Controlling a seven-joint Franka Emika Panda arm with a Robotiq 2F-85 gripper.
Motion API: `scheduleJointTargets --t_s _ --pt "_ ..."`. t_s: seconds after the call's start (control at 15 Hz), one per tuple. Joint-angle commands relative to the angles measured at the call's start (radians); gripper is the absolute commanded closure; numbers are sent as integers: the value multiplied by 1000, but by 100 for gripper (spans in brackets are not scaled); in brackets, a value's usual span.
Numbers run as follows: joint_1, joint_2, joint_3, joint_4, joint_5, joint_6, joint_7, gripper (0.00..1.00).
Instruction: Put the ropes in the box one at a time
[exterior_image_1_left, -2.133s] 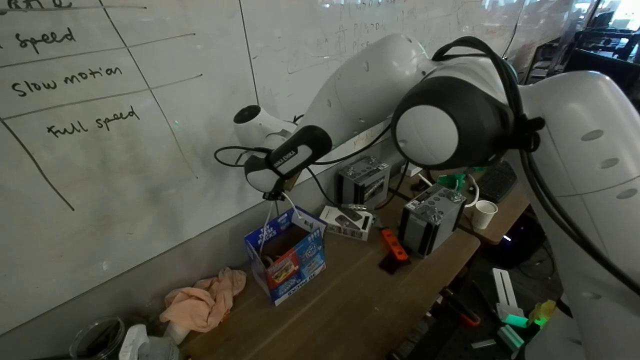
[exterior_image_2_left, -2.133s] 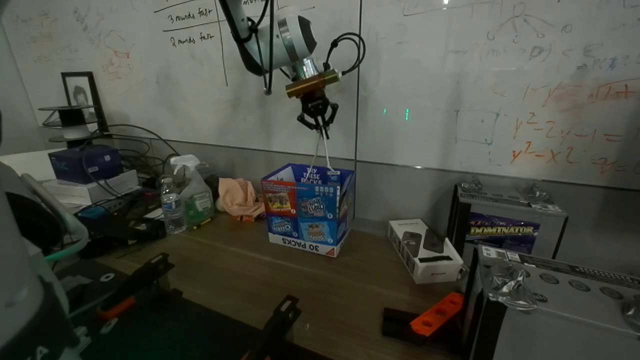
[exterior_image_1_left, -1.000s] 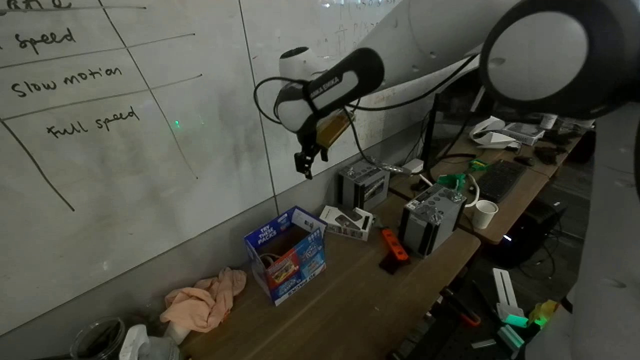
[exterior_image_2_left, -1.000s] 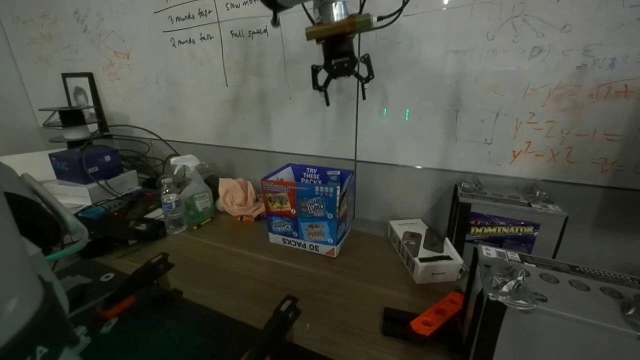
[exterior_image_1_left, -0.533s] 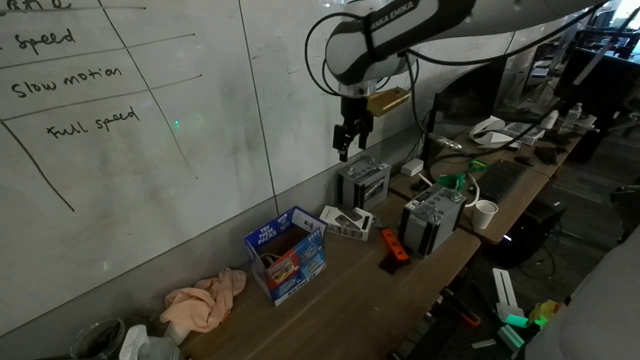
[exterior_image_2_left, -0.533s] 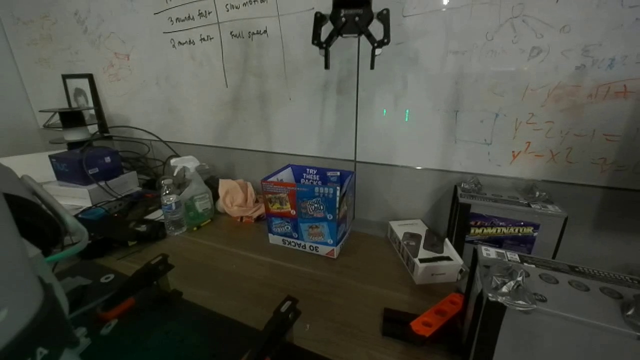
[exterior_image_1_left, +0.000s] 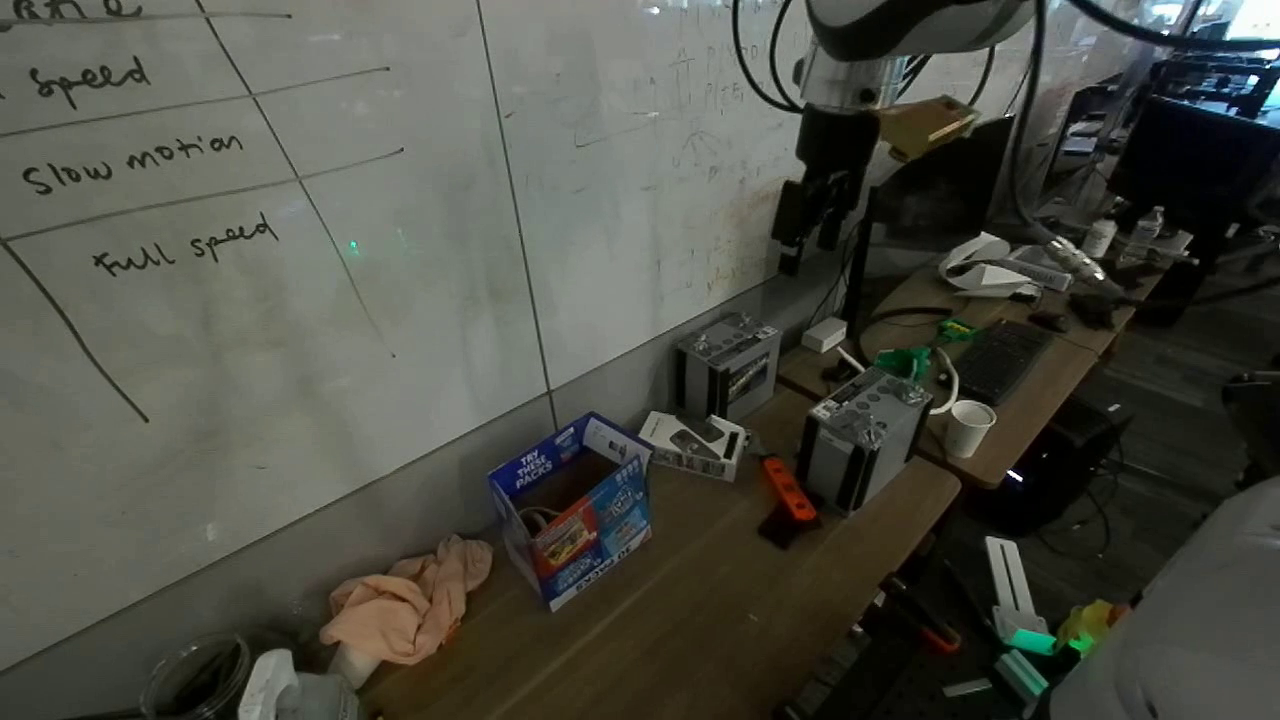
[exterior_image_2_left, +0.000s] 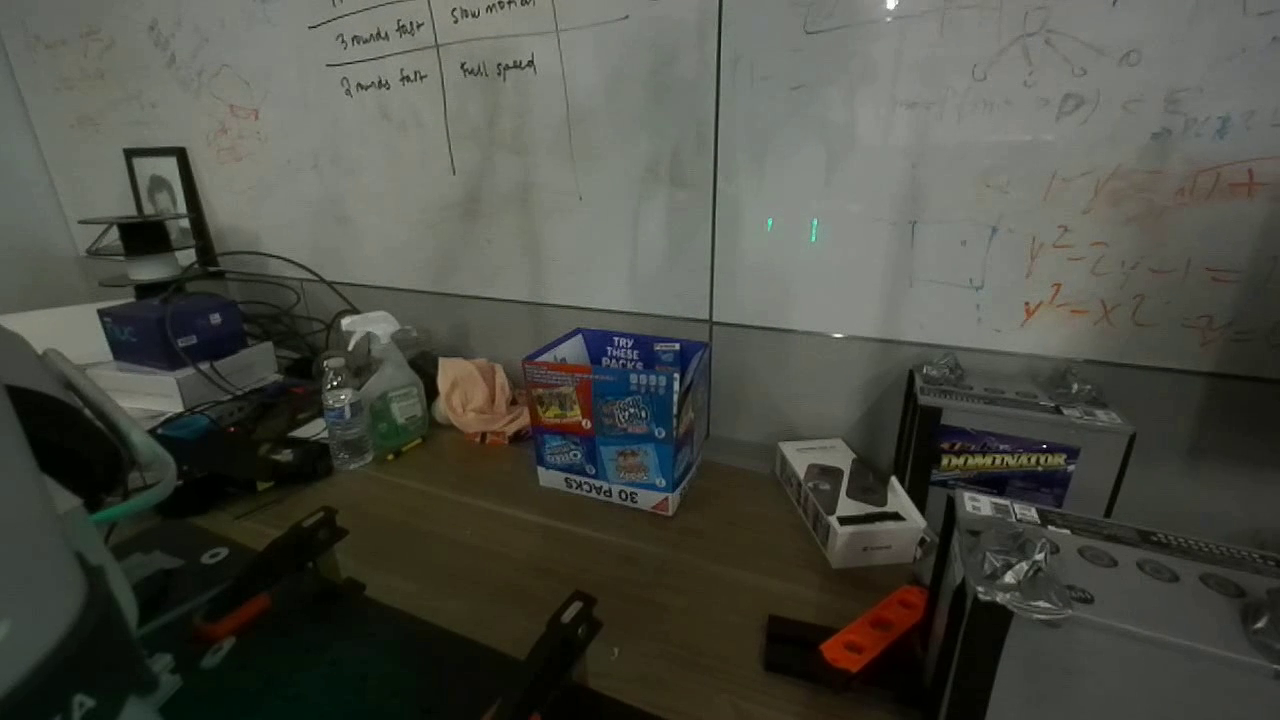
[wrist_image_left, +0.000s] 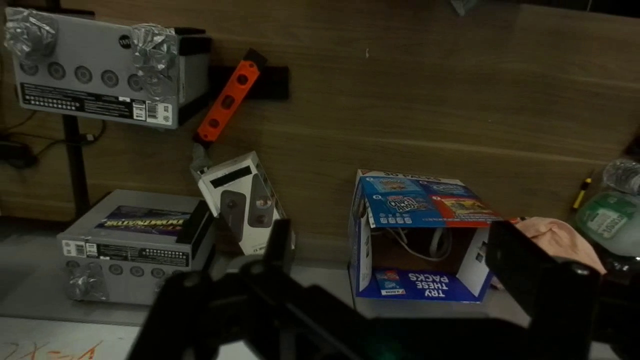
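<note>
The box (exterior_image_1_left: 600, 535) stands with its top open on the table against the wall; its blue and red printed front (exterior_image_2_left: 620, 420) shows in an exterior view. White ropes (wrist_image_left: 435, 242) lie loosely inside it in the wrist view, partly hidden under the front wall. A bit of rope (exterior_image_1_left: 538, 518) also shows over the rim in an exterior view. No rope is visible outside the box. My gripper (exterior_image_1_left: 810, 252) hangs high in the air, well away from the box and nearer the grey units. Its fingers (wrist_image_left: 280, 245) are spread wide, with nothing between them.
Two grey units (exterior_image_1_left: 865, 435) stand on the table, with a white phone-type carton (exterior_image_2_left: 850, 500) and an orange level (exterior_image_2_left: 875, 630) close by. A peach cloth (exterior_image_1_left: 410, 600), a spray bottle (exterior_image_2_left: 390, 385) and a water bottle (exterior_image_2_left: 345, 415) lie on the box's far side. A whiteboard runs behind.
The gripper was holding white rope over the box; it has opened, and the rope has dropped inside. The arm has risen and swung away toward the grey units, leaving an exterior view.
</note>
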Motion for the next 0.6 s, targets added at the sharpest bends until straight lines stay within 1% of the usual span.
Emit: scheduleJointTargets --t_s 0.0,0.2,0.53 --pt "40 -130 -45 -90 22 -27 -120 0" --pt "67 -165 -63 -134 31 -62 -180 0" --pt "94 -173 -66 -174 27 -76 -206 0"
